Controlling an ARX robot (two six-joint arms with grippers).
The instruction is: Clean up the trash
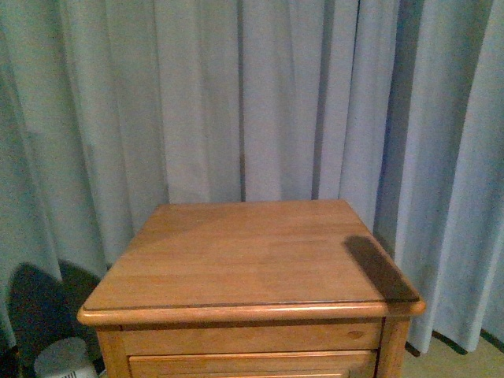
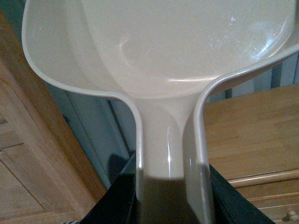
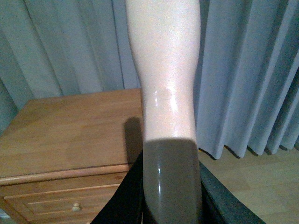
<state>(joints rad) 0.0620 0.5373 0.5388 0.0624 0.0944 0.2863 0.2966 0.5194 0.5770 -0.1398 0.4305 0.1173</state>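
Left hand (image 2: 170, 198): clamped on the dustpan (image 2: 187, 46) stem.
Right hand (image 3: 169, 200): clamped on a pale handle (image 3: 163, 70).
Surface (image 1: 252, 252): wooden cabinet top, drawer (image 1: 252, 339) beneath.
Backdrop: grey curtains (image 1: 197, 94) hanging.

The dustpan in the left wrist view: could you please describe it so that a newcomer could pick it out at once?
Against the light-brown wooden cabinet, the pale glossy plastic dustpan fills the left wrist view, its handle clamped in the left gripper. Its wide scoop with a raised rim sets it apart from the pale pink handle in the right gripper, which shows no scoop.
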